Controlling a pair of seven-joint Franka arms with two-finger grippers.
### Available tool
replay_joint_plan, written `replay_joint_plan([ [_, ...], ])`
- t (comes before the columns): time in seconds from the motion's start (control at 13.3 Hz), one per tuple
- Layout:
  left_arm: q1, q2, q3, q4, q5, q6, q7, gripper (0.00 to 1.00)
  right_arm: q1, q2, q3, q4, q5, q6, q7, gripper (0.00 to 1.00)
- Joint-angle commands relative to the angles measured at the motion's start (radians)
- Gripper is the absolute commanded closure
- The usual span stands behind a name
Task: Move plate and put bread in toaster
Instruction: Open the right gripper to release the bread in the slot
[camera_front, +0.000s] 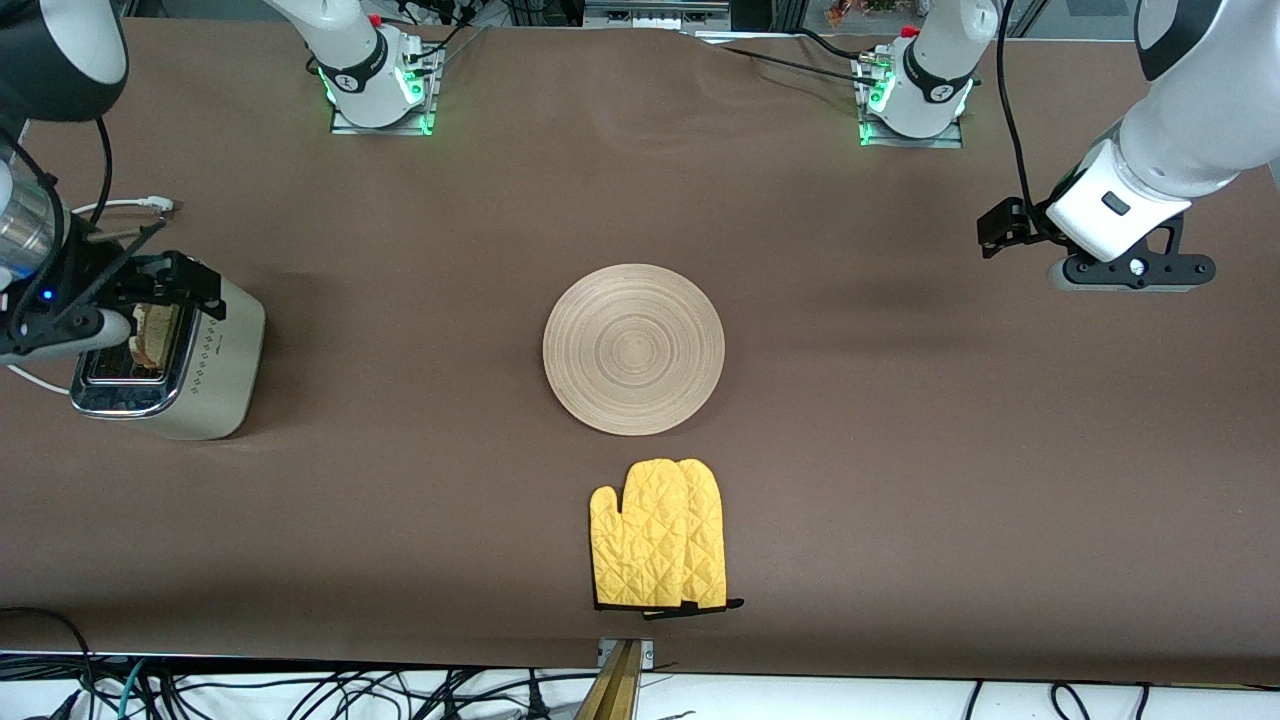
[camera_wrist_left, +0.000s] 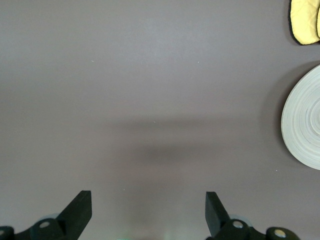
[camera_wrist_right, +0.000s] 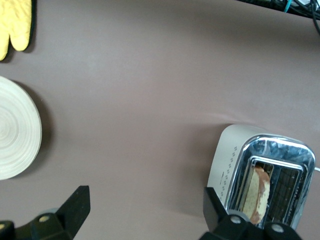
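Observation:
The pale wooden plate lies bare at the middle of the table and also shows in the left wrist view and the right wrist view. The cream toaster stands at the right arm's end of the table. The bread stands in one of its slots, and the right wrist view shows it there inside the toaster. My right gripper hangs open and empty high above the table, beside the toaster. My left gripper waits open and empty over bare table at the left arm's end.
A yellow oven mitt lies just nearer the front camera than the plate. It also shows in the left wrist view and the right wrist view. The toaster's white cord trails beside it.

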Motion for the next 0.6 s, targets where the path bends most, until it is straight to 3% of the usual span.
replay_joint_plan([
  [0.0,-0.004,0.006,-0.005,0.021,0.034,-0.026,0.012,0.0,-0.069,-0.13,0.051,-0.172,-0.015,0.032,0.006,0.0],
  [0.3,-0.002,0.006,-0.003,0.022,0.034,-0.028,0.014,0.0,-0.107,-0.15,0.1,-0.175,-0.018,-0.011,0.012,0.0],
  [0.52,-0.002,0.006,-0.003,0.022,0.034,-0.028,0.014,0.0,-0.132,-0.153,0.1,-0.182,-0.024,-0.062,0.014,0.0],
])
